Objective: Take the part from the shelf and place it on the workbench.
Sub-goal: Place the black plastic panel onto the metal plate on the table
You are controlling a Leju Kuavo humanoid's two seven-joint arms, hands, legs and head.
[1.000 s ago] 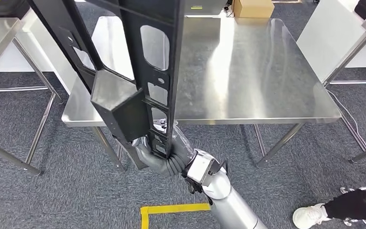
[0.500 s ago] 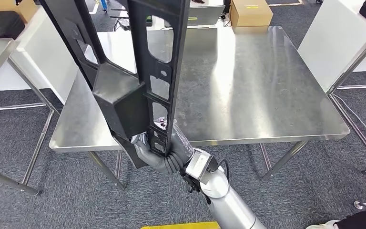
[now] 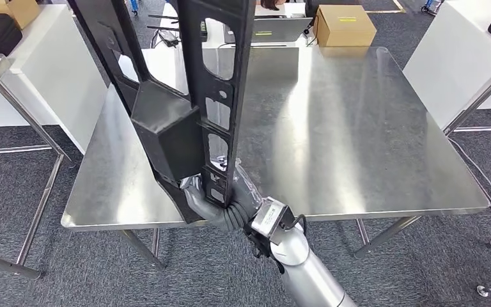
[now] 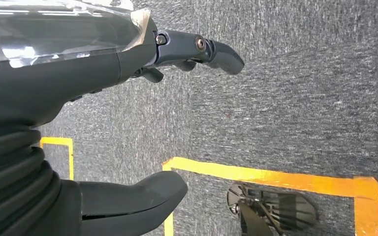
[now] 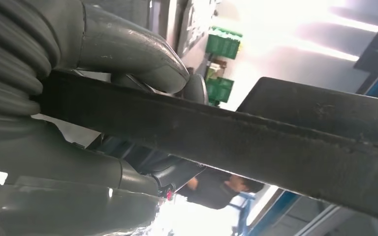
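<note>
The part [image 3: 195, 89] is a long black frame with cut-out windows and a boxy block on one side. It stands nearly upright in front of me, rising past the picture's top. My right hand [image 3: 220, 203] grips its lower end, just above the near edge of the steel workbench [image 3: 351, 128]. In the right wrist view the thumb [image 5: 128, 49] wraps over the part's flat black bar [image 5: 256, 142]. My left hand [image 4: 128, 98] hangs over grey carpet with its fingers [image 4: 211, 49] apart and nothing in it.
A cardboard box [image 3: 344, 25] stands past the workbench's far edge. White tables [image 3: 45, 70] flank the bench on the left and right [image 3: 460, 57]. Yellow floor tape [image 4: 275, 174] runs across the carpet below my left hand. A person [image 5: 216, 189] appears in the right wrist view.
The whole view has shifted: the workbench has come closer and lower in the picture. The part stays in my right hand, its lower end now over the bench's near edge.
</note>
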